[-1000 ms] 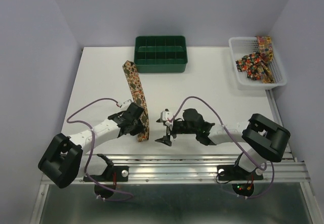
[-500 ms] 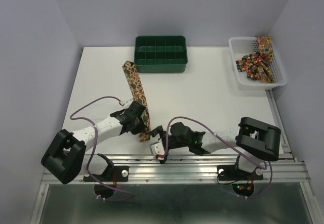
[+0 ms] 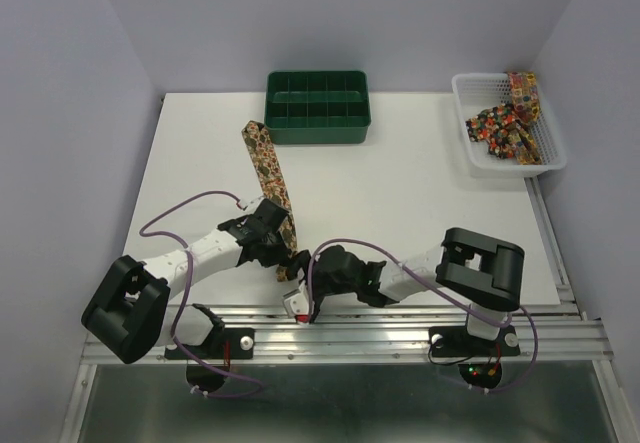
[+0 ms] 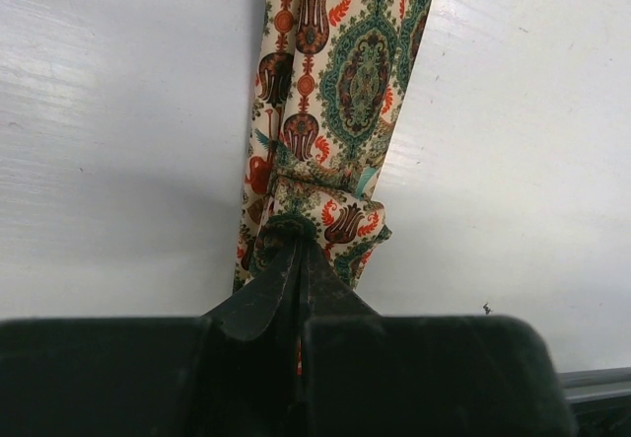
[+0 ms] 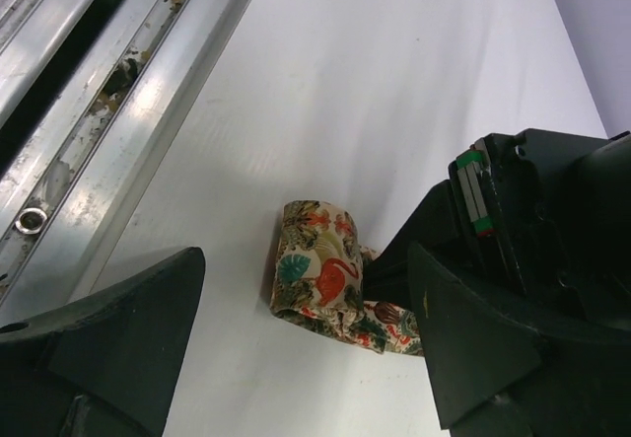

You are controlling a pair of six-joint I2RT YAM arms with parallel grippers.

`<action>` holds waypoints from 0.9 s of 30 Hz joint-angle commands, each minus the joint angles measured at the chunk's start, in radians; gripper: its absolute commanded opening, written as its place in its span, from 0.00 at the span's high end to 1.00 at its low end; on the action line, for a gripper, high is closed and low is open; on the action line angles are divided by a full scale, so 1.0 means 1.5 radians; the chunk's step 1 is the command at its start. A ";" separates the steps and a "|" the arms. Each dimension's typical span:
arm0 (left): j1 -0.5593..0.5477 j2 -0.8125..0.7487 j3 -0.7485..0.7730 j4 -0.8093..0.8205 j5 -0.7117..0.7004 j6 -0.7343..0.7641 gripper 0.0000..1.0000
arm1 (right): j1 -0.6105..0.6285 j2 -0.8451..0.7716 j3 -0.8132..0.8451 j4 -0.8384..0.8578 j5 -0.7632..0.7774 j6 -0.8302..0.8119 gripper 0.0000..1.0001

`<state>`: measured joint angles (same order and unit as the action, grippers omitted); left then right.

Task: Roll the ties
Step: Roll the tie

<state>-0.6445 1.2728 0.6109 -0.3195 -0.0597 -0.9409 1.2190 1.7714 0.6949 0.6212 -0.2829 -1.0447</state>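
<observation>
The left gripper point(image 4: 299, 271) has its two black fingers point(image 4: 266, 294) clenched together on the near end of a long, narrow fabric necktie point(image 4: 347, 82) printed in cream, green, red and brown. The fabric there is turned into a small roll point(image 4: 330, 222), sitting right at the fingertips at 12 o'clock from them. The flat remainder runs on toward 12 o'clock over the white table point(image 4: 108, 131).

The right gripper point(image 5: 304, 254) stands released, its black fingers point(image 5: 118, 333) spread wide at 9 and 3 o'clock of that roll, which lies on the table between them. The roll seems to touch neither pad, though its 3 o'clock side is partly hidden by the left gripper's body.

From above, the necktie stretches from the two grippers at the table's 6 o'clock edge toward 11 o'clock. Its far end lies near a dark green plastic compartment tray point(image 3: 317, 131) at 12 o'clock. A white mesh basket point(image 3: 465, 103) at 2 o'clock holds more bunched printed ties point(image 3: 500, 123).
</observation>
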 commanded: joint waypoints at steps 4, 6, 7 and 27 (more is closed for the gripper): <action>-0.002 0.005 0.027 -0.032 0.008 0.004 0.90 | 0.006 0.037 0.031 0.023 0.060 -0.014 0.23; -0.002 0.008 0.029 -0.034 0.007 0.007 0.90 | 0.005 0.045 0.034 0.024 0.067 -0.009 0.32; -0.002 0.008 0.031 -0.034 0.007 0.006 0.90 | 0.006 0.048 0.035 0.023 0.070 -0.009 0.32; -0.001 0.001 0.050 -0.074 -0.041 -0.020 0.90 | 0.004 0.070 0.054 -0.010 0.083 0.049 0.92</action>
<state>-0.6456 1.2819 0.6411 -0.3893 -0.0715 -0.9596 1.2198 1.8744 0.7486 0.6369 -0.1436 -1.0191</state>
